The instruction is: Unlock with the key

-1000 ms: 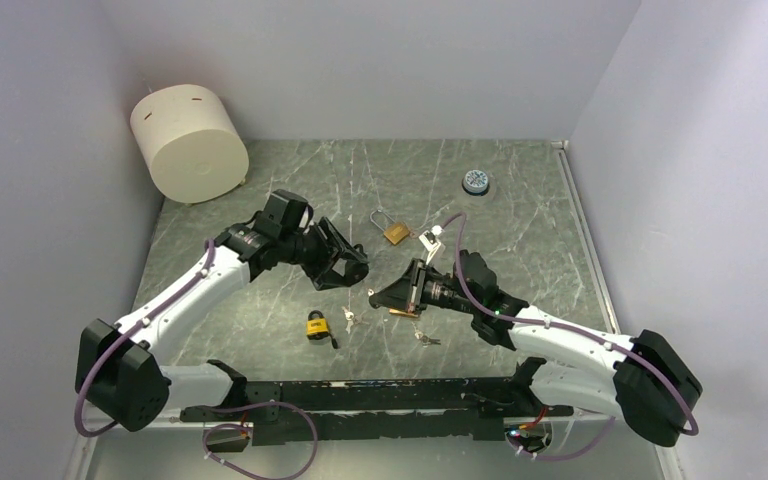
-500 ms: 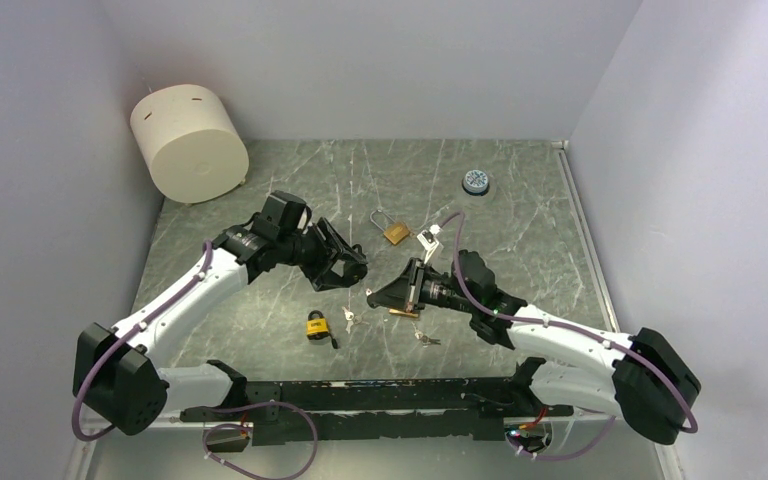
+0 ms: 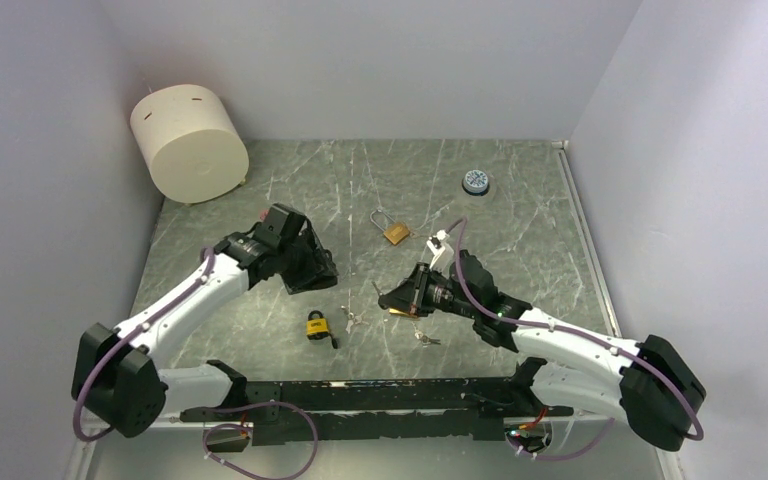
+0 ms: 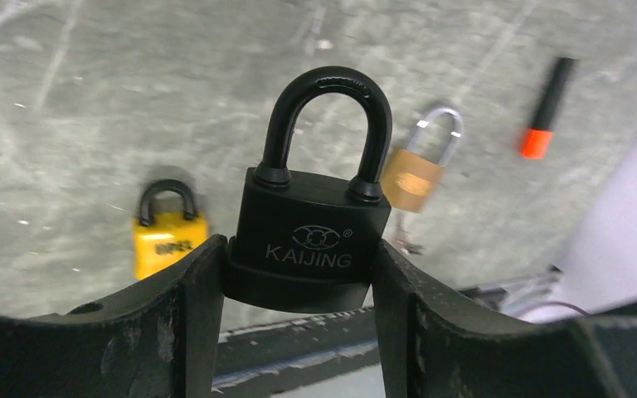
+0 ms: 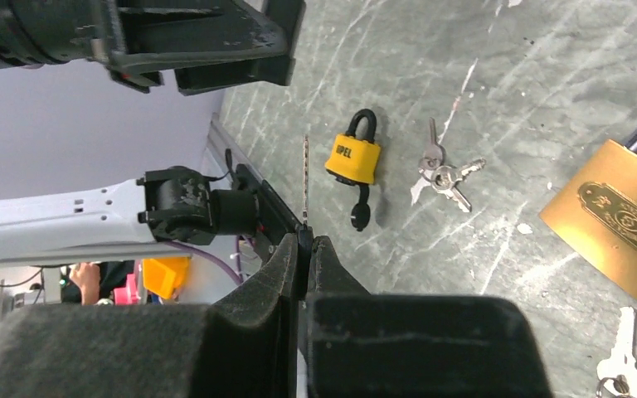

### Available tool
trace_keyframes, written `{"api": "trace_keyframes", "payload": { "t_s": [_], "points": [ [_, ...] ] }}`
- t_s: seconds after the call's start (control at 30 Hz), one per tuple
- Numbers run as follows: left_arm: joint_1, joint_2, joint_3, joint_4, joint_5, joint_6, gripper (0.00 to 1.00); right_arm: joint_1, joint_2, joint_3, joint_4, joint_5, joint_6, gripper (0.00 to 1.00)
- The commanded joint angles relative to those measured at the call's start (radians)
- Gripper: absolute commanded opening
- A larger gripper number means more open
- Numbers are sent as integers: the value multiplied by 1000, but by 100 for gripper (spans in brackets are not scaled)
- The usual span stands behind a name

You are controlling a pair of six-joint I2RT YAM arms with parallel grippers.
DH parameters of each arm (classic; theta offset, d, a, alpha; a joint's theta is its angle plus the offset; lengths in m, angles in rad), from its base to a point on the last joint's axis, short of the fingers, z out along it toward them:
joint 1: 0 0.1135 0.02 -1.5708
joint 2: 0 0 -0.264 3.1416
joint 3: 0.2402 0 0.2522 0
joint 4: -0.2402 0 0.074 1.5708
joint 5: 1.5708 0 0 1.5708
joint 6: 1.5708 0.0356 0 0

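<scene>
My left gripper [image 4: 299, 259] is shut on the body of a black "KAIJING" padlock [image 4: 311, 232], held off the table with its closed shackle pointing away from the wrist. In the top view the left gripper [image 3: 312, 270] is left of centre. My right gripper [image 5: 305, 245] is shut on a key [image 5: 305, 178], whose thin blade sticks out edge-on past the fingertips. In the top view the right gripper [image 3: 390, 297] points left, a short gap from the left gripper. The left gripper also shows at the top of the right wrist view [image 5: 191, 50].
A yellow padlock [image 3: 315, 325] and a key bunch [image 3: 352, 320] lie between the arms. A brass padlock [image 3: 394, 232] lies behind; another brass one [image 5: 622, 224] lies beneath the right gripper, with keys [image 3: 425, 338] near it. A white cylinder [image 3: 188, 143] and blue tin [image 3: 476, 181] stand far back.
My left gripper has swung left with the black padlock, away from the right gripper. The right gripper with the key has shifted slightly right.
</scene>
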Motion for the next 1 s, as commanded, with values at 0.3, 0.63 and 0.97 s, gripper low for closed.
{"api": "trace_keyframes", "payload": {
  "t_s": [0.3,0.63,0.97],
  "points": [
    [-13,266,-12,198,-255,180,18,5,25,-13,4,34,-25,0],
    [-16,436,44,151,-325,98,31,5,50,-17,-4,34,-45,0],
    [-16,424,59,123,-318,96,76,5,63,-19,2,33,-51,0]
  ]
}}
